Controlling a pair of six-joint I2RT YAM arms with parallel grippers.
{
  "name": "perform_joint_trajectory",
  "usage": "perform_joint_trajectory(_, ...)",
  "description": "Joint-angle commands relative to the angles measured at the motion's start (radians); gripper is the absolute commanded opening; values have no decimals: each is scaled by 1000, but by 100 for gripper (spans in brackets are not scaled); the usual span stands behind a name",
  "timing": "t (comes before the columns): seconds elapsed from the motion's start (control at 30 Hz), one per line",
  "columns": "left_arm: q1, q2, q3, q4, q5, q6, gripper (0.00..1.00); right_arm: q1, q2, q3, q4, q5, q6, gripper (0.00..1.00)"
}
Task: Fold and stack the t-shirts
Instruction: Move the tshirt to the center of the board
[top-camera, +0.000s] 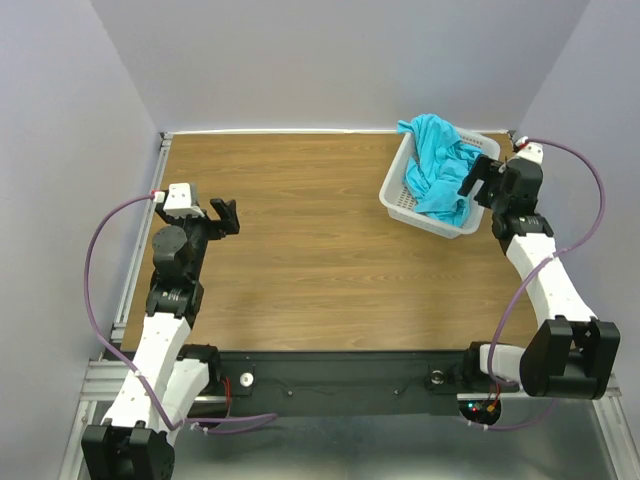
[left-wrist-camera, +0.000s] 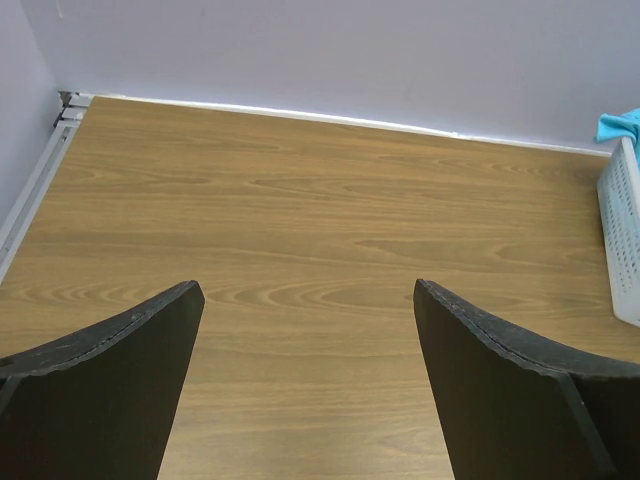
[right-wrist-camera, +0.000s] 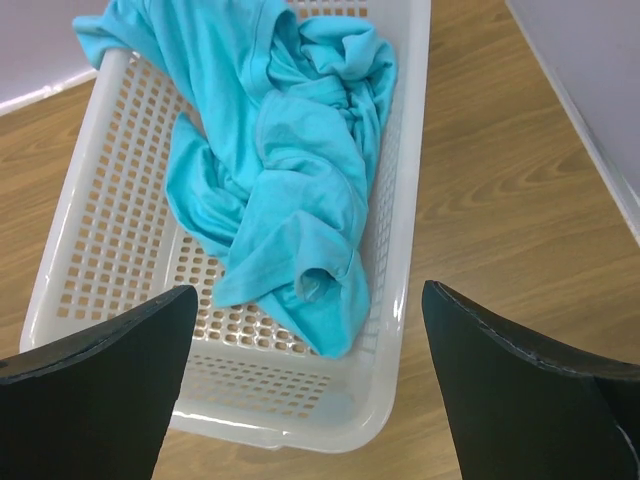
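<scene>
**First pick: t-shirt out of basket**

Judged stage: opening pick, nothing folded or stacked yet

1. Basket (right-wrist-camera: 290, 420): white, perforated, light-looking; set askew at far right corner of table. Descend inside the walls and avoid striking the rim. Expect sliding or lifting if cloth snags in the holes.
2. T-shirts (right-wrist-camera: 290, 170): turquoise, crumpled in one heap inside the basket, with a part draped over the far rim. Number of garments not discernible. Grip a raised ridge near the middle of the heap, not the loose sleeve end at the near side. Lift straight up until all cloth is free of the rim.
3. Right gripper (top-camera: 483, 176): poised above the near wall of the basket, jaws wide, nothing held. Close on cloth only.
4. Left gripper (top-camera: 224, 214): over the left side of the table, well apart from the basket, jaws wide, nothing held. Reserve for steadying the basket or taking a second corner.

Surroundings
- Walls (top-camera: 330, 60): pale, plain, close on three sides.
- Table (top-camera: 300, 260): flat wood-grain top. Spread the shirt on the area between the arms.
- Rail (top-camera: 140, 250): metal, along the left edge. Lay no cloth across it
</scene>
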Motion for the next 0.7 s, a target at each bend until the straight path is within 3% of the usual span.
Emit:
perform_joint_trajectory(0.0,-5,-24,2,59,10,18,98,-4,22,76,47,19,-39,100)
perform_joint_trajectory(0.1,-7,-25,3,62,10,18,98,-2,36,120,29,-168,-271,100)
perform_joint_trajectory(0.13,-7,-27,3,60,10,19,98,1,39,128,-18,-334,-442,100)
perform_joint_trajectory(0.2,-5,-31,2,62,10,19,98,7,57,192,-86,-412,-521,100)
perform_joint_trajectory(0.3,-8,-33,2,62,10,21,99,4,108,259,-162,-394,-496,100)
perform_joint_trajectory(0.57,-14,-47,0,62,18,18,99,-47,482,571,-261,-552,-306,100)
perform_joint_trajectory(0.67,-18,-56,-3,65,22,19,98,-47,593,685,-328,-535,-218,90)
